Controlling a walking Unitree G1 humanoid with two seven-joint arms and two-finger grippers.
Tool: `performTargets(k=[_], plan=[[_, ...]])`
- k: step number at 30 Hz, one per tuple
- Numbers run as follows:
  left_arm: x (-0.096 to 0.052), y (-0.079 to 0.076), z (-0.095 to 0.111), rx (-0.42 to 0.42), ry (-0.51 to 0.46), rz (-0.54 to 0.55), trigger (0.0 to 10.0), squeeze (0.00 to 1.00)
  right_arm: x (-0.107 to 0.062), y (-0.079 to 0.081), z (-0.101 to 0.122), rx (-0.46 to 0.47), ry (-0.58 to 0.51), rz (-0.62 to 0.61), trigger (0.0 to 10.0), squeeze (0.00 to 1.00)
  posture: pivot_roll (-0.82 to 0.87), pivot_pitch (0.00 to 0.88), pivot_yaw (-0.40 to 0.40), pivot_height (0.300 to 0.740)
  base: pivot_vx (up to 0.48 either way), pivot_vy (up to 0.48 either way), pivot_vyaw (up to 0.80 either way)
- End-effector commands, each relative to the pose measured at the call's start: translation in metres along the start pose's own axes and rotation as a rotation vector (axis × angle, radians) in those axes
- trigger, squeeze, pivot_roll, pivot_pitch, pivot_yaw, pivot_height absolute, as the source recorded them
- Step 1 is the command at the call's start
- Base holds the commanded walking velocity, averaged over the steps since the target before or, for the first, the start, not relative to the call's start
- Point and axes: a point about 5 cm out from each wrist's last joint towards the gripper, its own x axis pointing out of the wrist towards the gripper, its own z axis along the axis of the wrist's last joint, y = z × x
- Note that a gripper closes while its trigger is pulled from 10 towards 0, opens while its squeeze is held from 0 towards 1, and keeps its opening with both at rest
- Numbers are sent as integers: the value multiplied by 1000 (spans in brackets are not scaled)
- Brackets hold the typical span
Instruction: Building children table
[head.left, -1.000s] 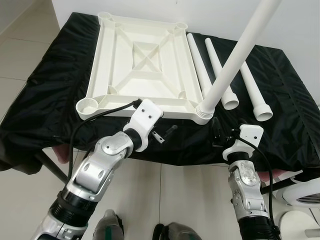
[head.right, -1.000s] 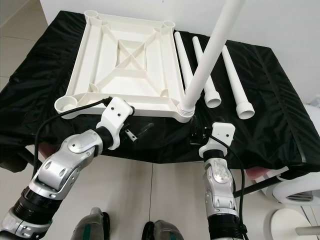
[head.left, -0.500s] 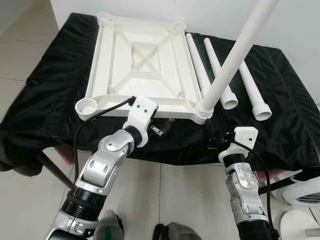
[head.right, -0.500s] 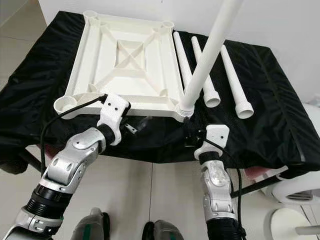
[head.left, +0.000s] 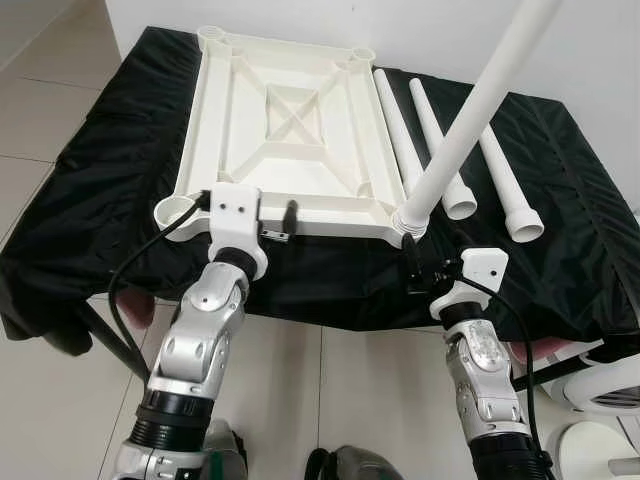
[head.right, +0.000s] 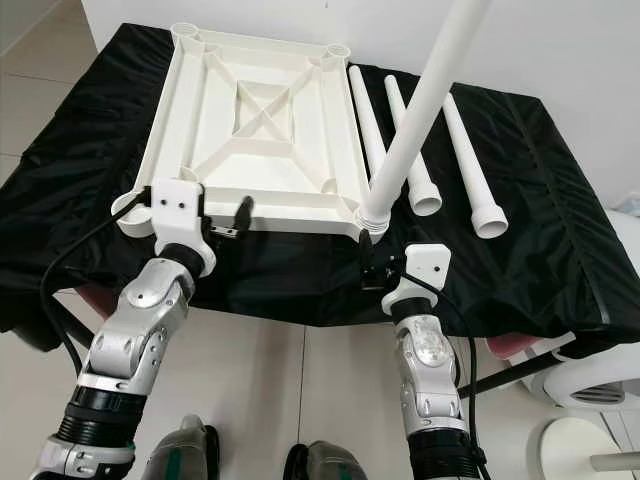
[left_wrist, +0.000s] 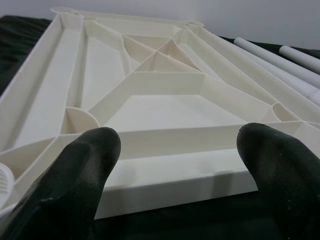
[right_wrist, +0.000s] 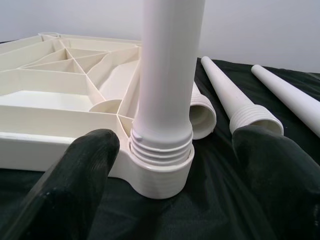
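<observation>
A white children's table top (head.left: 290, 130) lies upside down on a black-covered table (head.left: 120, 170). One white leg (head.left: 470, 120) stands in its near right corner socket (right_wrist: 161, 172), leaning up and right. Three loose legs (head.left: 440, 140) lie side by side to the right. My left gripper (head.left: 280, 222) is open at the top's near edge; in the left wrist view its fingertips (left_wrist: 95, 150) frame the front rail (left_wrist: 170, 175) without touching. My right gripper (head.left: 413, 262) is open just in front of the standing leg's threaded base, a finger (right_wrist: 90, 160) on each side, apart from it.
The black cloth hangs over the near table edge, above a tiled floor (head.left: 60, 110). A white rounded object (head.left: 605, 390) stands on the floor at the lower right. A white wall (head.left: 600, 50) runs behind the table. My feet (head.left: 345, 465) are at the bottom.
My left gripper has swung left to face the top's near rail. My right gripper has crept up closer to the standing leg's base.
</observation>
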Motion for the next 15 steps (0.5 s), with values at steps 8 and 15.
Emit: performTargets(k=[8, 15], plan=[[-2, -6, 6, 146, -56, -52, 10000, 0, 9, -9, -1, 25, 13, -48, 10000, 0, 114, 88, -134, 740, 0, 0, 0], [4, -3, -2, 218, -5, -86, 10000, 0, 13, -6, 0, 29, 8, -45, 10000, 0, 120, 102, -136, 740, 0, 0, 0]])
